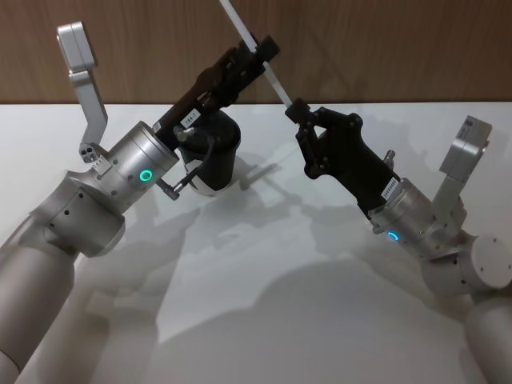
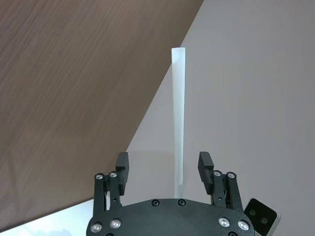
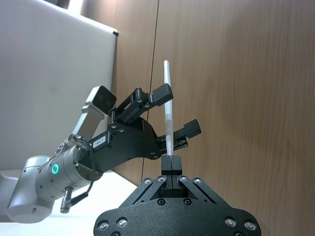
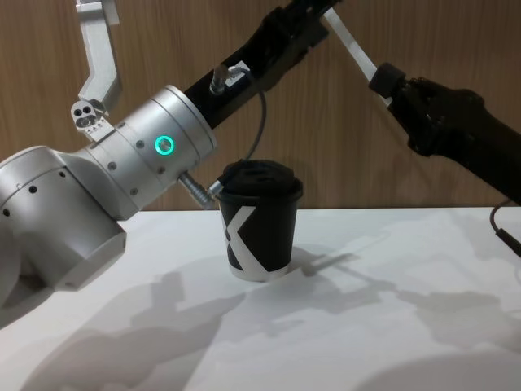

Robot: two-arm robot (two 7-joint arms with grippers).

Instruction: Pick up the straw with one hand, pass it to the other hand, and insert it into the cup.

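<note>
The straw slants in the air above the table, its lower end pinched in my right gripper, which is shut on it. In the right wrist view the straw rises from the shut fingertips of the right gripper. My left gripper is open around the straw's upper part. In the left wrist view the straw stands between that gripper's spread fingers, touching neither. The black lidded cup with a white mark stands on the table below the left arm, partly hidden behind that arm in the head view.
The white table stretches wide in front of the cup. A brown wooden wall rises behind it. A thin dark cable loops from the left wrist just above the cup's lid.
</note>
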